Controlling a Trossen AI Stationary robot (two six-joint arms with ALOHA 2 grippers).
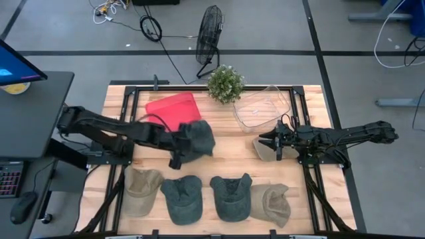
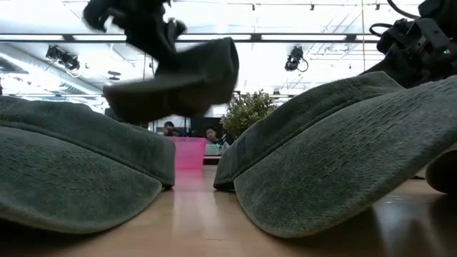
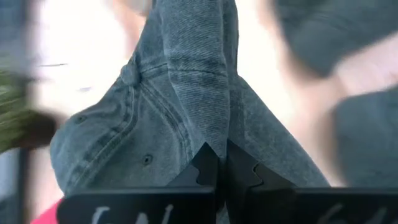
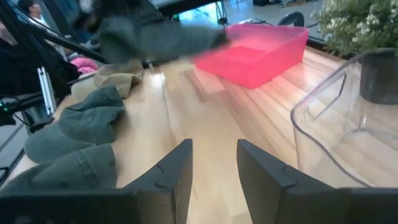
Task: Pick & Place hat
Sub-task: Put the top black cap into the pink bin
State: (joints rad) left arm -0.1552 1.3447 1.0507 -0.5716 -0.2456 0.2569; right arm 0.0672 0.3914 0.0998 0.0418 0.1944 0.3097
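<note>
Four caps lie in a row along the wooden table's near edge, closest to the low camera: a tan cap, a dark green cap, a second dark green cap and a beige cap. All are washed, ribbed cotton, soft-crowned and slumped flat. Bare planks stretch from this row up to the red bin, a shallow rectangular plastic tray at the far side of the table.

Just beside the red bin's near corner, the left gripper is clamped on a grey-green denim hat, its fingers pressed together on a fold of the crown; the hat hangs clear of the table, brim sagging, with stitched panels and a top button showing.

Well to the right of the red bin sits a clear plastic tub with rounded walls, and between the two stands a small potted plant. The right gripper hovers low just this side of the tub, fingers spread, over another beige hat lying on the planks.
</note>
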